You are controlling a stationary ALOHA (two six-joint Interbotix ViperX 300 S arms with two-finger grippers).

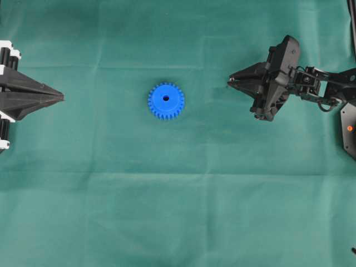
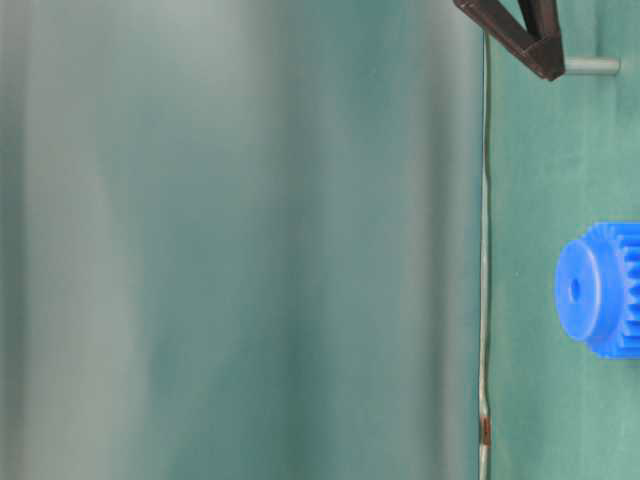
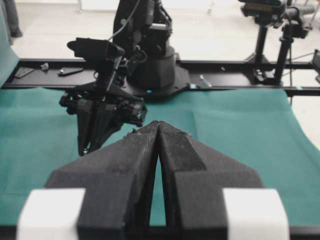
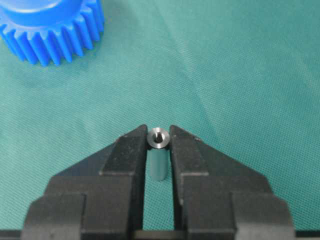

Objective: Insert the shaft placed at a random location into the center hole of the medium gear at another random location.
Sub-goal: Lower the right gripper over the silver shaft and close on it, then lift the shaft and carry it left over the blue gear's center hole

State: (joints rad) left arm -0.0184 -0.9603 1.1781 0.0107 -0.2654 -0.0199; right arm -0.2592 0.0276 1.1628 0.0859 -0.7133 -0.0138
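Note:
The medium gear (image 1: 166, 100), bright blue and toothed, lies flat on the green cloth at mid-table, its center hole (image 1: 166, 98) facing up and empty. The shaft (image 4: 158, 138), a short silver pin, stands upright between the tips of my right gripper (image 4: 158, 136), whose jaws press on both sides of its upper end. That gripper (image 1: 229, 82) is to the right of the gear and apart from it. In the table-level view the shaft (image 2: 592, 66) sticks out past the gripper tip (image 2: 548, 68). My left gripper (image 1: 62, 98) rests shut at the left edge, holding nothing.
Green cloth (image 1: 178, 211) covers the whole table. The right arm's black base plate (image 1: 349, 128) sits at the right edge. In the left wrist view a black rail (image 3: 225, 75) and camera stands (image 3: 270, 30) run behind the table's far edge.

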